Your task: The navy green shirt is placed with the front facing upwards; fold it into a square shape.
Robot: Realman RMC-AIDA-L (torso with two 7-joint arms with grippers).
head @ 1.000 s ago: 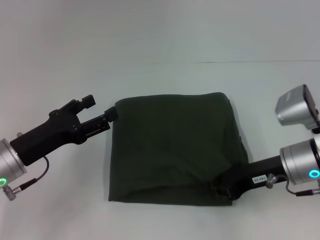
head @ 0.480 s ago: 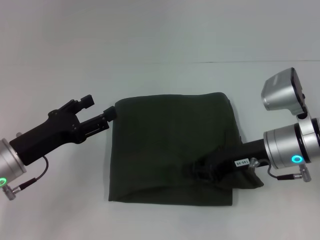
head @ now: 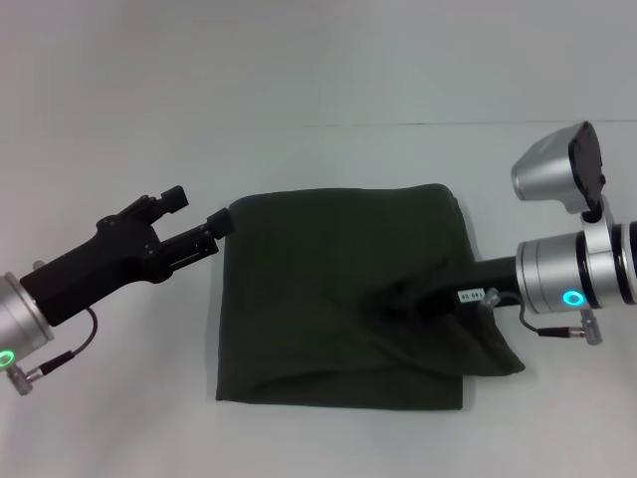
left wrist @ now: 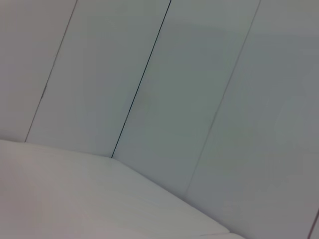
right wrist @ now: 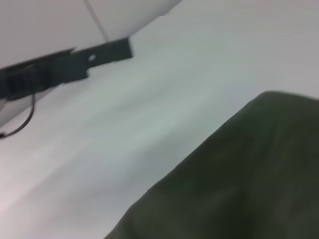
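White tabletop [head: 119, 418] fills the head view, with a faint seam in it at 12 o'clock.

1. Shirt position. The navy green shirt [head: 328, 259] lies at the centre of the table as a compact, roughly square bundle with its plain side up. A loose flap trails past the bundle's corner at 4 o'clock, so the outline is not yet clean.

2. Right gripper [head: 403, 297]. It reaches in from 3 o'clock, low over the shirt's middle, with cloth bunched around its tip. Its fingers most likely clamp fabric, though dark metal merges with dark cloth.

3. Left gripper [head: 204, 231]. It sits at the shirt's 10 o'clock corner, one finger tip touching or just beside the edge, jaws parted, holding nothing.

4. Risks.
- If the right gripper drags inward while gripping only the top layer, the lower layers may slide and the square skews.
- If the trailing flap at 4 o'clock is not tucked, it spoils the outline.
- The left gripper pins nothing firmly, so the whole bundle could shift toward 9 o'clock.
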